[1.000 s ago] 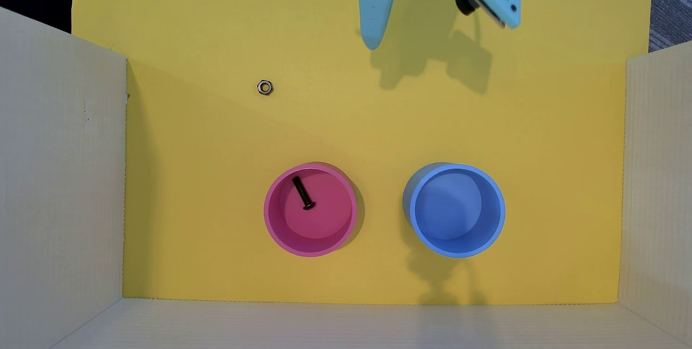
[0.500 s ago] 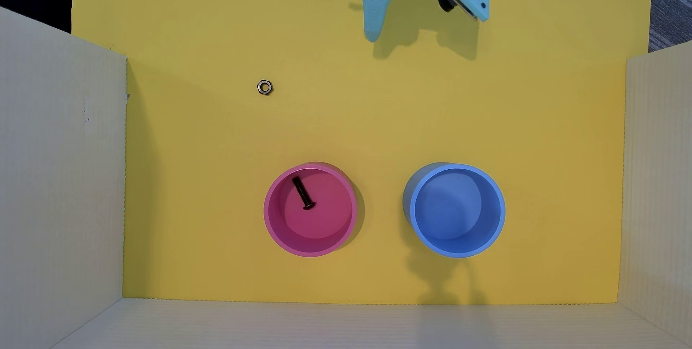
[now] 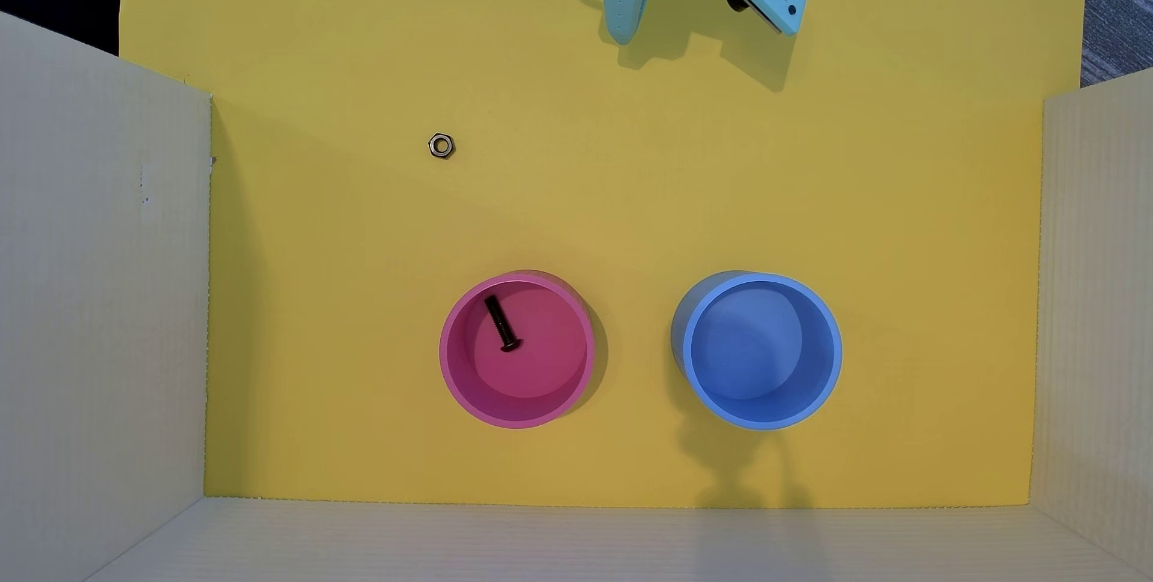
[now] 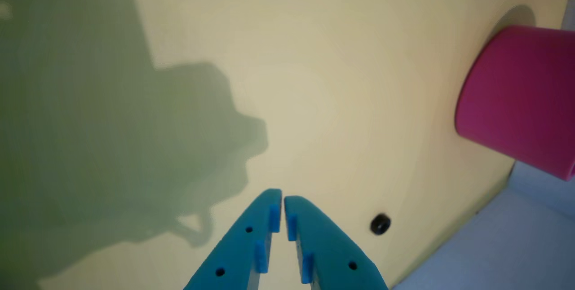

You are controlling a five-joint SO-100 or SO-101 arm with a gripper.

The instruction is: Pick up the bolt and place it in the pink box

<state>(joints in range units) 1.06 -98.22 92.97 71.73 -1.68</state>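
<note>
Bolt (image 3: 501,324) is seen lying inside the pink box (image 3: 450,364); the gripper (image 4: 282,199) is closed, empty, held at the overhead frame's top.

Overhead view: bright, even light, sharp focus throughout. Yellow floor (image 3: 686,195) evenly lit, no glare. Shadows fall down and to the right: soft dark crescent beside the pink box (image 3: 450,364), a longer smear below the blue cup (image 3: 836,364), arm shadow under the gripper (image 3: 621,36). White walls (image 3: 100,307) slightly dim at the corners.

Wrist view: softer, washed-out colour, yellow paled to cream. Large grey-green arm shadow (image 4: 112,146) covers the left half. Hex nut (image 4: 380,224) blurred. Gripper tips reasonably crisp.
</note>
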